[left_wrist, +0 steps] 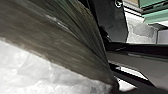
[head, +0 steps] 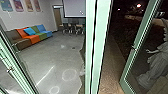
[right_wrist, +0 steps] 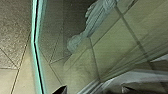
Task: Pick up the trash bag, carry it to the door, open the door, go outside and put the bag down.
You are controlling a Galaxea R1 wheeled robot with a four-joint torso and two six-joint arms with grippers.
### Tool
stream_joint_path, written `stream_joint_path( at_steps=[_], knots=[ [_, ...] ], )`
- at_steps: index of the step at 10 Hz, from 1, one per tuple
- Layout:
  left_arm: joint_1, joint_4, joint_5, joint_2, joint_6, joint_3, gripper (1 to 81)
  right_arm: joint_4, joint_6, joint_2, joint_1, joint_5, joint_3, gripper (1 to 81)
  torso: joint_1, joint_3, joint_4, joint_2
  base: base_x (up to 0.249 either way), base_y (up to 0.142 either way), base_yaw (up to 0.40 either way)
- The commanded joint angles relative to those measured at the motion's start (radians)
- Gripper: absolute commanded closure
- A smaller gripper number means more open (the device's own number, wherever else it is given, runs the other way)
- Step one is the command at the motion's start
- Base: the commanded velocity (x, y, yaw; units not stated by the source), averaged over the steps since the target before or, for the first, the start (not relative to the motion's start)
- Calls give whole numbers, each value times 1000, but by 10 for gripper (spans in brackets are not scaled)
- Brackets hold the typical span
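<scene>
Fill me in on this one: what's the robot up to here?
It looks to be taking out the trash. The trash bag shows large and close in the left wrist view, its folds drawn together, so the left arm seems to be carrying it. The robot is at a green-framed glass door, which appears to stand open onto the dark paved ground outside. The right gripper is open, near the door's glass. The bag has not been put down yet, as far as I can judge.
</scene>
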Motion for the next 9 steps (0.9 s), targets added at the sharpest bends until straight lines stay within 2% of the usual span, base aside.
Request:
stream_joint_path(
  at_steps=[1, 5, 6, 7, 9],
  knots=[
    [-46, -7, 81, -5, 3, 18, 811, 263, 3, 8, -47, -47, 83, 10, 0, 0, 0, 0, 0, 0, 0],
    [-46, -3, 78, -4, 5, 18, 811, 383, -2, 119, -247, -59, 90, 10, 0, 0, 0, 0, 0, 0, 0],
    [-46, -3, 78, -2, 5, 18, 811, 439, -10, 158, -330, -52, 142, 10, 0, 0, 0, 0, 0, 0, 0],
    [-46, -2, 78, -2, 6, 18, 811, 442, -10, 188, -413, -38, 202, 10, 0, 0, 0, 0, 0, 0, 0],
    [-43, -2, 76, -7, 8, 18, 811, 441, -11, 272, -554, 42, 314, 10, 0, 0, 0, 0, 0, 0, 0]
  ],
)
